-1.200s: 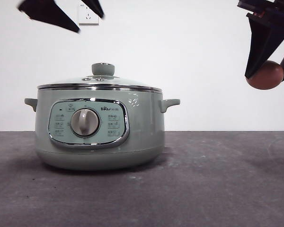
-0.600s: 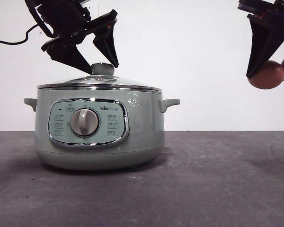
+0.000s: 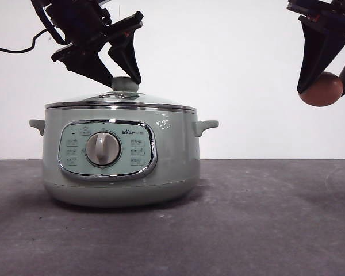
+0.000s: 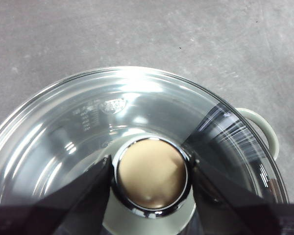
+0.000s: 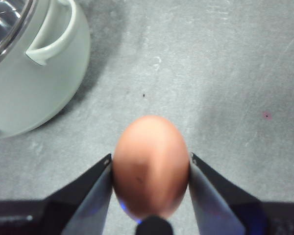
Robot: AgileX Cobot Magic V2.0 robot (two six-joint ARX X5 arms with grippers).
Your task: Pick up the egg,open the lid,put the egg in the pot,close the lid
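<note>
Left gripper (image 3: 118, 80) directly over the pot (image 3: 121, 155), jaws closed on the knob (image 3: 125, 84) of the lid (image 3: 121, 101). In the left wrist view, left gripper (image 4: 152, 171) with one black jaw on each side of the knob (image 4: 152, 175), both inner edges right at its chrome collar, in contact. Clamped. Lid (image 4: 88, 127) seated on the pot below the jaws, glass dome reflecting light, one pot handle (image 4: 262, 129) showing past the rim.

Right gripper (image 3: 328, 86) high above the table (image 3: 247, 218), well off to the side of the pot, closed on the egg (image 3: 321, 89). Egg pinched between the two jaw tips, hanging clear of the table and at about the height of the lid's knob. In the right wrist view, right gripper (image 5: 151, 169) with a jaw pressed to each flank of the egg (image 5: 151, 166), long axis of the egg running along the jaws. Beyond the egg, grey table (image 5: 225, 73); pot wall (image 5: 24, 93) and its near handle (image 5: 54, 34) off to one side of this gripper, apart from it.

Pot upright on the table, dial (image 3: 103, 149) and control panel (image 3: 106, 149) facing the front camera. Black cable (image 3: 11, 49) trailing from the left arm.
</note>
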